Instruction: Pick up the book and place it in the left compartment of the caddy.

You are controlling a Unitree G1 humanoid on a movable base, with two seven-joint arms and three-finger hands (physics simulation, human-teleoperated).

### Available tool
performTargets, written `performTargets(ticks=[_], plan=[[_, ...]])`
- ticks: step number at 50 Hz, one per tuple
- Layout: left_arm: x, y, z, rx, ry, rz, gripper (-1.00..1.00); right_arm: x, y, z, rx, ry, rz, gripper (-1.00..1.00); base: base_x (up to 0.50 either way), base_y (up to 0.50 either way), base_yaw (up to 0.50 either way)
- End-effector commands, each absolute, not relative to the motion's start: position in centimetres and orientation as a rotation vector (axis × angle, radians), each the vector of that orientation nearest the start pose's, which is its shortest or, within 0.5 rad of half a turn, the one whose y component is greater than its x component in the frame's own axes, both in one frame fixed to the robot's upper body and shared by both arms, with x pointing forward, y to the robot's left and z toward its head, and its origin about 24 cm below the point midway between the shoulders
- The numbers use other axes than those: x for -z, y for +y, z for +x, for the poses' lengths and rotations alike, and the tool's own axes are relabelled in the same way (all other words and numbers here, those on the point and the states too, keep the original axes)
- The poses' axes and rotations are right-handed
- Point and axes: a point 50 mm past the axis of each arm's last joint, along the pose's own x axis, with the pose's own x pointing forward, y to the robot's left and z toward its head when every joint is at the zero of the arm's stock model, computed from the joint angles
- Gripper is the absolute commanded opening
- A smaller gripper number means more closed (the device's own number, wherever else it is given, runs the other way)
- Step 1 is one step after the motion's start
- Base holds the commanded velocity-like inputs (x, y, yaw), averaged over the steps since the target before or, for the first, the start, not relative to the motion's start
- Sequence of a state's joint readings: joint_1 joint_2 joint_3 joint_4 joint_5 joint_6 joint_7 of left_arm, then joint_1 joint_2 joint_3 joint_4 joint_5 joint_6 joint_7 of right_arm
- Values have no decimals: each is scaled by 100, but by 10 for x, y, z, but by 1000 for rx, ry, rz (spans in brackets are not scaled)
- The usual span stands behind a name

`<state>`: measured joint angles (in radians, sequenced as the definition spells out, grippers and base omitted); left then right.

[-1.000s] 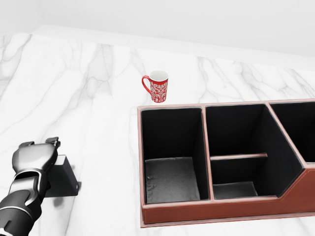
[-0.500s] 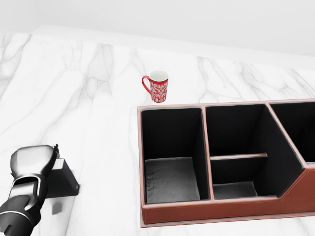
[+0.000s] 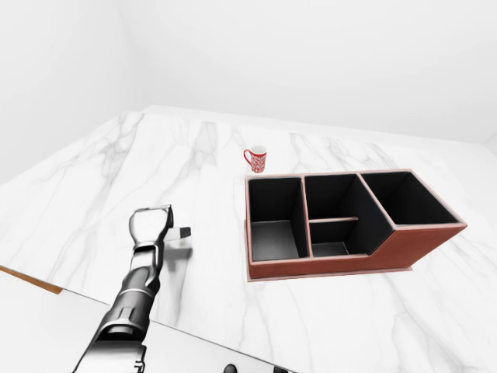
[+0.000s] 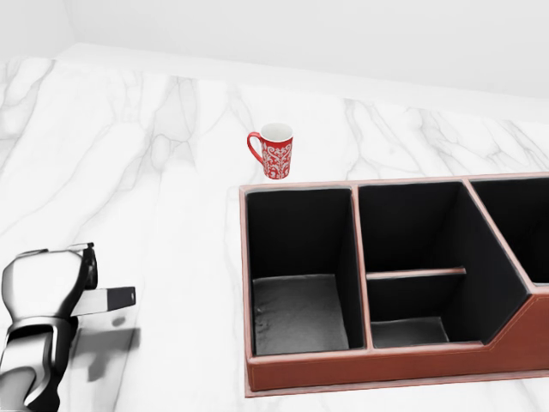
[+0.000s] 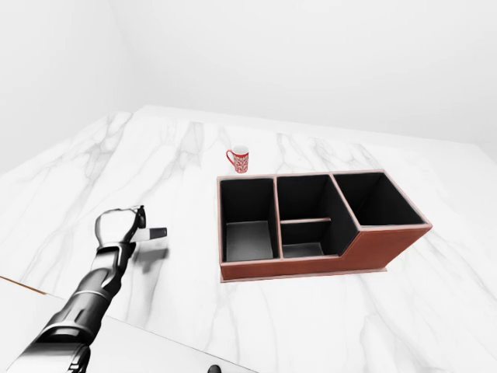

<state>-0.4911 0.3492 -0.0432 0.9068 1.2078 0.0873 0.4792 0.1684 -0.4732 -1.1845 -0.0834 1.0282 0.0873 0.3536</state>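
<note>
My left hand [image 4: 79, 287] is at the lower left of the head view, fingers closed on the book [image 4: 110, 298]. The book shows edge-on as a thin dark and white slab, held level a little above the marble top, with its shadow below it. It also shows in the left-eye view [image 3: 181, 231]. The red-brown caddy [image 4: 360, 365] with black insides stands to the right of the book. Its left compartment [image 4: 296, 309] holds nothing. The hand is well left of the caddy's left wall. My right hand does not show.
A red and white patterned mug [image 4: 275, 152] stands just above the caddy's upper left corner in the head view. The marble top's near edge [image 3: 31, 280] runs across the lower left of the left-eye view. A white wall lies beyond the table.
The book stood upright and dark on the marble under my left hand. Now the hand has lifted it off the surface, it shows edge-on, and a shadow lies below it.
</note>
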Motion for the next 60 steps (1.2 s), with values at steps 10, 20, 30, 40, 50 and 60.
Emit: performTargets(ticks=[10,20,30,40,50,60], plan=[[-102,222,289,-391,-174,1741,-100,-178,-423,87,530,-691,257,100,0,0,0],[-131,214,280,-461,-196,1760,-100,-178,-423,86,527,-692,254,100,0,0,0],[-142,213,285,-498,-233,1744,-100,-178,-422,86,525,-693,250,100,0,0,0],[-158,203,284,-511,-279,1747,-100,-177,-422,86,521,-688,250,100,0,0,0],[-181,196,283,-520,-310,1698,-100,-179,-421,85,519,-695,243,100,0,0,0],[-196,185,279,-521,-340,1690,-100,-176,-422,88,516,-681,247,100,0,0,0]])
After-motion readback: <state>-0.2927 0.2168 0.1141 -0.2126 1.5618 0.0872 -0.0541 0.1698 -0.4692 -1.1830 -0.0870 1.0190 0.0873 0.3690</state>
